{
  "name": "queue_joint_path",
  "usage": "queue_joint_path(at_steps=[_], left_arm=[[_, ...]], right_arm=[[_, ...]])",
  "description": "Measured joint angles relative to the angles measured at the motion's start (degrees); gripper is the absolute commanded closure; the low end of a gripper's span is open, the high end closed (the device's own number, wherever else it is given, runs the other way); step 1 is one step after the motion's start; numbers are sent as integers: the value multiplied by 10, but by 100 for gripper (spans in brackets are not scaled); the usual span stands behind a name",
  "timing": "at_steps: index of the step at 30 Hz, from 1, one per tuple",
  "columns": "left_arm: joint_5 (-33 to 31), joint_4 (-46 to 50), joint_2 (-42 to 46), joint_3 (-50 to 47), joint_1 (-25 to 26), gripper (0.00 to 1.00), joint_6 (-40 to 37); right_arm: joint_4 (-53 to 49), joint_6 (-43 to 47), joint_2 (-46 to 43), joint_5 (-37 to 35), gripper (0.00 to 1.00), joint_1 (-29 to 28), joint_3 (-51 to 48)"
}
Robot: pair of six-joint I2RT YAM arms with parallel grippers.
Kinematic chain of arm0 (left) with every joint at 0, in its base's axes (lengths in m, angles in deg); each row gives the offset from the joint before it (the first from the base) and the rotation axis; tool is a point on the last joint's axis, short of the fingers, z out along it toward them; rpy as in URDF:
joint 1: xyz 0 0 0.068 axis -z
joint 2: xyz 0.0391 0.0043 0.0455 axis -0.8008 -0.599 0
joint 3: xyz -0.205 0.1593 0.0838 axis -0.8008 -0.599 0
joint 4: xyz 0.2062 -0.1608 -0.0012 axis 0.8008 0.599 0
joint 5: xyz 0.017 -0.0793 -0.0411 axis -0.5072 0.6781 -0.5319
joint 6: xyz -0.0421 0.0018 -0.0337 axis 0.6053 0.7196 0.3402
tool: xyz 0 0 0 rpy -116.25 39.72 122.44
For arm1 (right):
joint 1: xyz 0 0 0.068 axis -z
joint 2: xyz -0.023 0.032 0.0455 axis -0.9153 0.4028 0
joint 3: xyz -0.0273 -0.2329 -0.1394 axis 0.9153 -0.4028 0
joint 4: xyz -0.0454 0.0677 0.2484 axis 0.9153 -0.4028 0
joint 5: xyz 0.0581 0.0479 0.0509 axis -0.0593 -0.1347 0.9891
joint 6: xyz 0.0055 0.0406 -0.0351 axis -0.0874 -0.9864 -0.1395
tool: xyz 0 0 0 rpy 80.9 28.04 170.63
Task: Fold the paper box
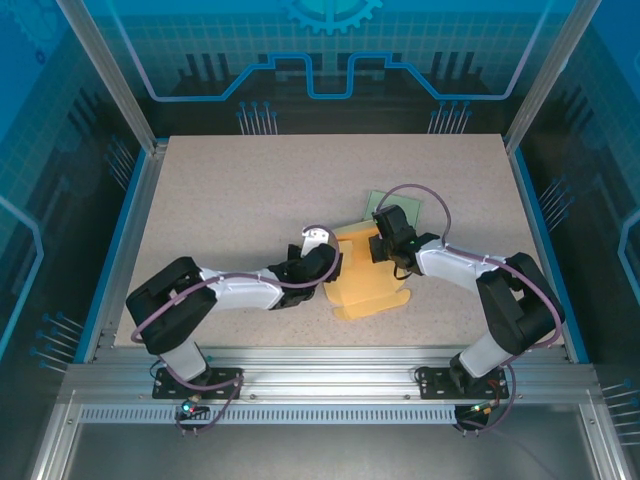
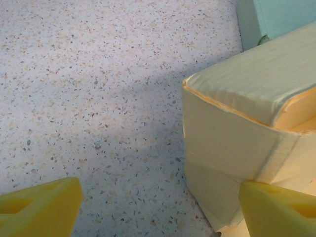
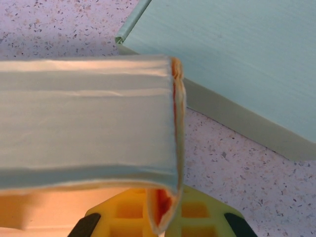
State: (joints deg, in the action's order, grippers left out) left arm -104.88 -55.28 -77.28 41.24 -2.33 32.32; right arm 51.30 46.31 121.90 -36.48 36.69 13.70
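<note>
The pale yellow paper box (image 1: pixel 368 285) lies partly folded at the table's middle, one wall raised and a flat flap spread toward the near edge. My left gripper (image 1: pixel 326 264) is at the box's left side, open. In the left wrist view its yellow fingertips (image 2: pixel 40 207) stand wide apart, with the box's corner (image 2: pixel 232 133) just inside the right one and bare table between them. My right gripper (image 1: pixel 386 240) is at the box's far right corner. In the right wrist view it (image 3: pixel 165 219) is shut on the folded edge of the box wall (image 3: pixel 89 118).
A light green flat box (image 1: pixel 396 208) lies just behind the paper box, close to the right gripper; its green surface (image 3: pixel 247 59) is near the pinched wall, and it also shows at the left wrist view's top right (image 2: pixel 281 17). The speckled table (image 1: pixel 230 200) stretches left and back.
</note>
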Motion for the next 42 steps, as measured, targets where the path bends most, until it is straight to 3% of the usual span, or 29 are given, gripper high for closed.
queue_joint_path(at_steps=[14, 38, 42], left_arm=[[42, -14, 26, -21, 0, 6, 0], [95, -43, 62, -59, 7, 5, 8], [95, -42, 73, -62, 7, 1, 7]], right_arm=[[0, 0, 0, 6, 100, 0, 0], [5, 0, 0, 52, 100, -8, 0], [5, 0, 0, 52, 100, -8, 0]])
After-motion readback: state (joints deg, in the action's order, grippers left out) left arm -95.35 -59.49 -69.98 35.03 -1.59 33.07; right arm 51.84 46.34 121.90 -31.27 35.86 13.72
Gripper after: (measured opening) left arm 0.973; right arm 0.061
